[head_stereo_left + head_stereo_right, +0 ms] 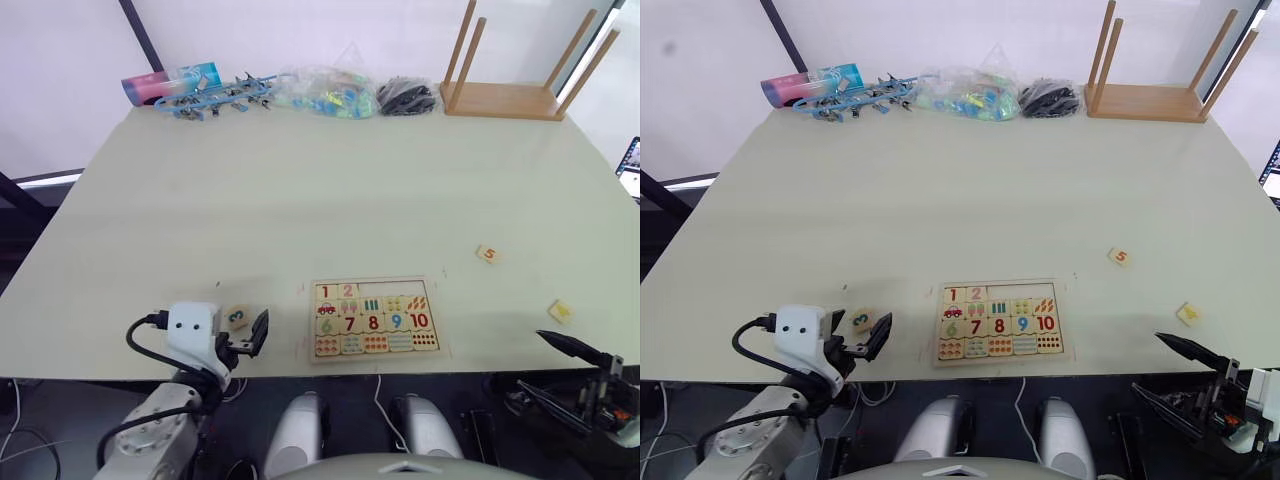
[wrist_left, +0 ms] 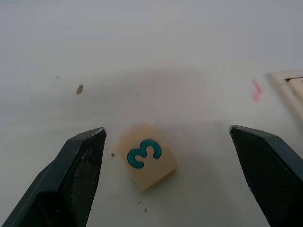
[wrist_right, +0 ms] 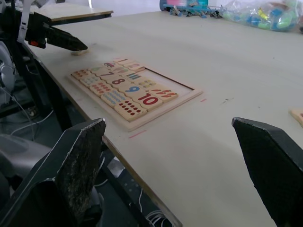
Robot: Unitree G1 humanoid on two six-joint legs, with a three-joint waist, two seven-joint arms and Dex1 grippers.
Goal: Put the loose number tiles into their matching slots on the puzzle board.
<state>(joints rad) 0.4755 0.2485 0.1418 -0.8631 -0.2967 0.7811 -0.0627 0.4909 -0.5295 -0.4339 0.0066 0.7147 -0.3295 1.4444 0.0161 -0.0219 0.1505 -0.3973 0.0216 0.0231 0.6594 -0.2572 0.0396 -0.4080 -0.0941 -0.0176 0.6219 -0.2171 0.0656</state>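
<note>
The puzzle board (image 1: 375, 318) lies near the table's front edge. Tiles 1 (image 1: 325, 292) and 2 (image 1: 347, 291) sit in its top row, and the other slots (image 1: 395, 291) of that row are bare wood. The green 3 tile (image 2: 147, 156) lies flat on the table left of the board, between the fingers of my open left gripper (image 2: 167, 128), touching neither. The orange 5 tile (image 1: 487, 254) and the yellow tile (image 1: 560, 311) lie loose to the board's right. My right gripper (image 1: 1147, 362) hangs open and empty off the front edge, right of the board.
An upturned wooden stool (image 1: 510, 95) stands at the back right. Along the back edge lie a black bundle (image 1: 406, 97), a clear bag of coloured pieces (image 1: 325, 92), blue clips (image 1: 215, 98) and a coloured tube (image 1: 165, 82). A screen (image 1: 630, 165) shows at the right edge.
</note>
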